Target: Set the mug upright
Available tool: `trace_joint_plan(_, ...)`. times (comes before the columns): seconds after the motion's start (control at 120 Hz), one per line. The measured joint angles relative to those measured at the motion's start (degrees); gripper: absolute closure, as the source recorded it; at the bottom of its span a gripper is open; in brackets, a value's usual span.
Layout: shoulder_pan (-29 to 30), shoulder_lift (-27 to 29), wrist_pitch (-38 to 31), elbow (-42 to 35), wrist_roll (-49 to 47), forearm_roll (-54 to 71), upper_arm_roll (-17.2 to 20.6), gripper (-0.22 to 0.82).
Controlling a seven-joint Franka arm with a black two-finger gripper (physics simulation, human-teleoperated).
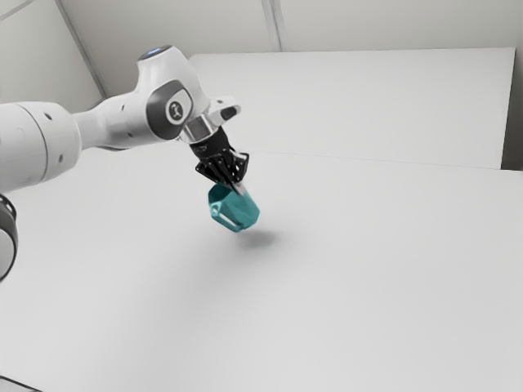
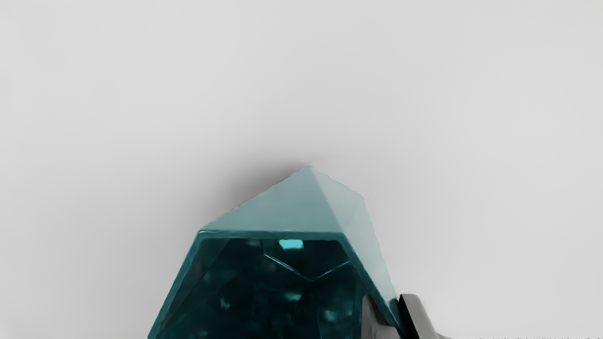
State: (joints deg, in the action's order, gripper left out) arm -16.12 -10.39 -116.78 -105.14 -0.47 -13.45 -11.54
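Observation:
In the exterior view my gripper [image 1: 238, 187] reaches down to the rim of the teal mug [image 1: 235, 210]. The mug hangs tilted, with a shadow on the surface below and beside it. The wrist view has the mug [image 2: 282, 207] with its faceted outer wall and dark open mouth. There my gripper [image 2: 393, 310] is shut on the mug's wall, one finger inside the mouth and the other outside. The handle appears on the mug's side toward the exterior view's left.
A plain white table surface [image 1: 368, 269] spreads around and beneath the mug. Behind it, pale walls [image 1: 359, 24] rise at the back of the exterior view. A dark-edged object [image 1: 15, 385] lies at the lower left corner there.

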Motion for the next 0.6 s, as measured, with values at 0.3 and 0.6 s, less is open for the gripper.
trace_joint_plan(0.3,1.7,1.3,7.0,0.1,-2.4,13.2,-1.6,0.79)
trace_joint_plan(0.6,2.3,-1.5,10.3,0.4,-4.2,17.8,-1.8,0.79)
